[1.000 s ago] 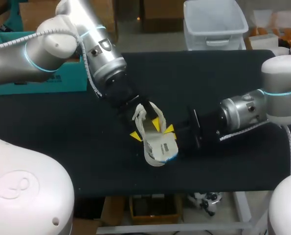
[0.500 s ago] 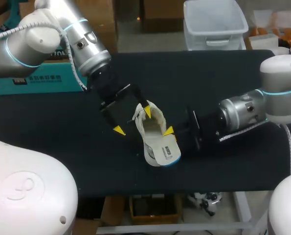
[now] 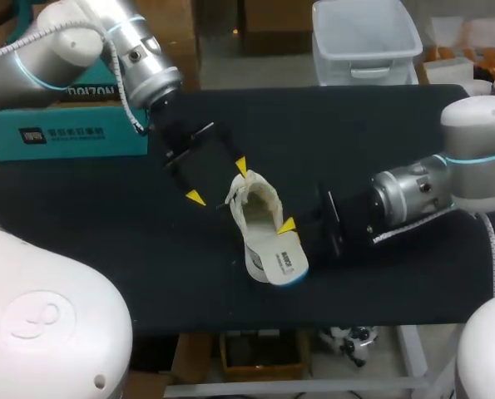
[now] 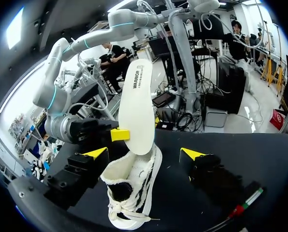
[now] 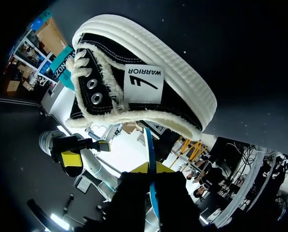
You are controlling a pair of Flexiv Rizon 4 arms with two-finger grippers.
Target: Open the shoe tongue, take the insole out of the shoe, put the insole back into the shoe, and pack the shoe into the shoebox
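The shoe (image 3: 259, 208) lies on the black table (image 3: 380, 133), near its middle, with the opening turned up. The insole (image 3: 284, 259) comes out from it at the heel side. From the head view the insole looks only like a short white piece with a blue edge.

The left wrist view makes it more clear. There the insole (image 4: 136, 106) stands almost upright, its lower end inside the shoe (image 4: 131, 183) and the rest high above the frayed collar. The same view shows a marker (image 4: 245, 205) with a red and green end. It is fixed to the left gripper beside one finger, and the head view does not show it.

The right gripper (image 3: 284, 229) is clenched on the insole from two sides. In the right wrist view the thin blue edge of the insole (image 5: 150, 150) runs straight between its fingers (image 5: 151, 169). Ahead of them the shoe (image 5: 148, 92) shows its black side, white sole and eyelets.

The left gripper (image 3: 218, 181) is released, with the fingers wide apart. It hangs just beside the toe end of the shoe and holds nothing.

A teal box (image 3: 64, 133) stands at the far left edge of the table, well apart from the shoe.
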